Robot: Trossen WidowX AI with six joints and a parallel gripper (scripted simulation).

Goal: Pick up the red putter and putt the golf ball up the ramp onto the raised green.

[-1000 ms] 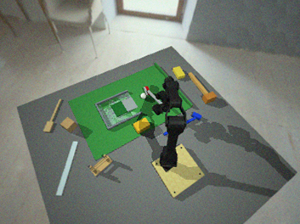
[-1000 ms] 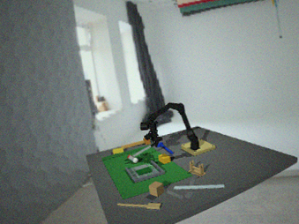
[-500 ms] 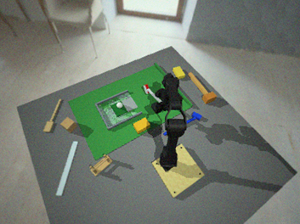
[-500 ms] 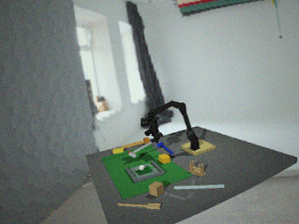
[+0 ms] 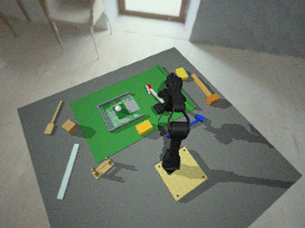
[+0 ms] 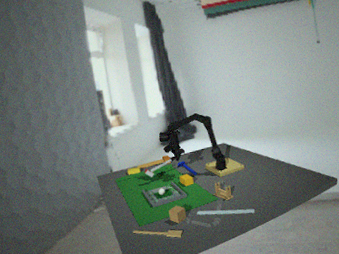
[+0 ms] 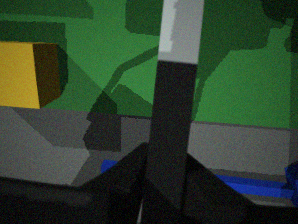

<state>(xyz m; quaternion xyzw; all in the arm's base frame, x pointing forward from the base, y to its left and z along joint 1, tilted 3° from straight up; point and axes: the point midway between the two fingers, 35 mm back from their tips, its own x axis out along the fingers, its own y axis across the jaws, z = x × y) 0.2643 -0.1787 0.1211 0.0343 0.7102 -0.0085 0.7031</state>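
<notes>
The red putter shows a red and white head (image 5: 148, 89) (image 6: 149, 173) and a white shaft (image 5: 156, 96) (image 7: 182, 30) with a black grip. My gripper (image 5: 163, 102) (image 6: 175, 157) (image 7: 160, 151) is shut on the black grip, above the mat's edge. The head is out of the wrist view. The white golf ball (image 5: 118, 108) (image 6: 162, 191) is inside the grey-walled frame (image 5: 112, 128) (image 6: 148, 200), at the dark raised green (image 5: 124, 113), on the side away from the grey ramp (image 5: 133, 104). Whether it is moving cannot be told.
Around the green mat (image 5: 86, 108) (image 6: 135, 207) are a yellow-orange block (image 5: 144, 127) (image 6: 186, 180) (image 7: 17, 75), a yellow block (image 5: 182, 73), a blue hammer-like tool (image 5: 199, 119) (image 7: 250, 186), an orange mallet (image 5: 212, 99), a tan cube (image 5: 69, 126), a wooden rack (image 5: 102, 168) and a pale bar (image 5: 68, 170).
</notes>
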